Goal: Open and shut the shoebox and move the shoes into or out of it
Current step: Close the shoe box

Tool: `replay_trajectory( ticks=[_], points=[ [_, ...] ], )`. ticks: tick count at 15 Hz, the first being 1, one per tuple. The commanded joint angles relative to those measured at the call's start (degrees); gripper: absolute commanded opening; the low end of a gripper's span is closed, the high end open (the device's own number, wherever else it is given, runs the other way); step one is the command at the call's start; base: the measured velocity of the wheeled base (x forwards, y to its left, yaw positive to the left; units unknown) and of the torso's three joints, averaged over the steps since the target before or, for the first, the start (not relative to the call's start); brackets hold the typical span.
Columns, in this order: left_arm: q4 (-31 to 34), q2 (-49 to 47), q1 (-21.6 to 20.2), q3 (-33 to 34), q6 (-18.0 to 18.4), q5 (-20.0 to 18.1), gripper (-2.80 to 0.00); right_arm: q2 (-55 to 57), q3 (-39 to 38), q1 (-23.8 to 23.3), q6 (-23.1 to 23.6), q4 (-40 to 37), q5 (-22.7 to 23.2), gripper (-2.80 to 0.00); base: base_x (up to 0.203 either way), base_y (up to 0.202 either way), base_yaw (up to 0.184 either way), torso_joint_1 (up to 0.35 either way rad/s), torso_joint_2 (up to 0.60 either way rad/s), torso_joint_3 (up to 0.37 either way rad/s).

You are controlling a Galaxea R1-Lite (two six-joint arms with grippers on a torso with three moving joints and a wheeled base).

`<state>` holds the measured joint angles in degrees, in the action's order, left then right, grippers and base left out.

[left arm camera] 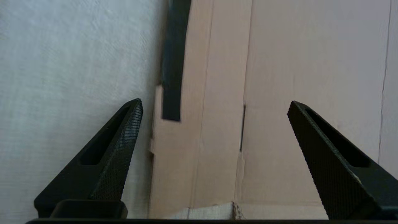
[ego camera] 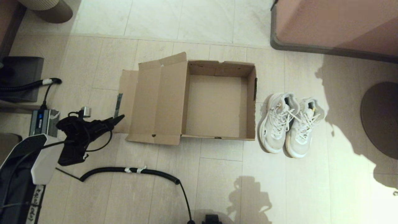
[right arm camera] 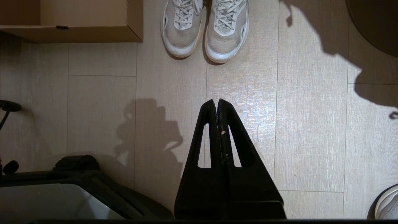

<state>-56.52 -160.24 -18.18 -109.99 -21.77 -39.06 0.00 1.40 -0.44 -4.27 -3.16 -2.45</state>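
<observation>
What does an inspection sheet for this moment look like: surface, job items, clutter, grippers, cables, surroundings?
Surface: pale tiled floor.
Job's things: shoebox open and empty, lid folded flat to the robot's left; shoes side by side on the floor at the box's right.
Clutter: nothing seen.
Grippers: left gripper open over the lid's taped edge; right gripper shut, above bare floor short of the shoes.
Cables: coiled black cable on the floor near the robot.
Surroundings: pink furniture at far right; round dark base at right.
</observation>
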Motion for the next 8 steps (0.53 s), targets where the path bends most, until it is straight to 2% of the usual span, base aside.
replay_trajectory(
  ticks=[1, 5, 8],
  points=[
    [-0.46, -1.36, 0.03, -0.31, -0.41, -0.23, 0.0, 0.09, 0.0, 0.0, -0.04, -0.01, -0.01, -2.8, 0.0, 0.0, 0.0, 0.0, 0.0, 0.0],
    [-1.09, -1.95, 0.89, -0.31, -1.38, -0.2, 0.0, 0.0, 0.0, 0.0, -0.04, -0.01, -0.19, -2.8, 0.0, 0.0, 0.0, 0.0, 0.0, 0.0],
    [-3.48, -0.52, 1.73, -0.23, -5.63, 0.2, 0.0, 0.09, 0.0, 0.0, -0.04, -0.01, -0.19, -2.8, 0.0, 0.0, 0.0, 0.0, 0.0, 0.0]
  ],
)
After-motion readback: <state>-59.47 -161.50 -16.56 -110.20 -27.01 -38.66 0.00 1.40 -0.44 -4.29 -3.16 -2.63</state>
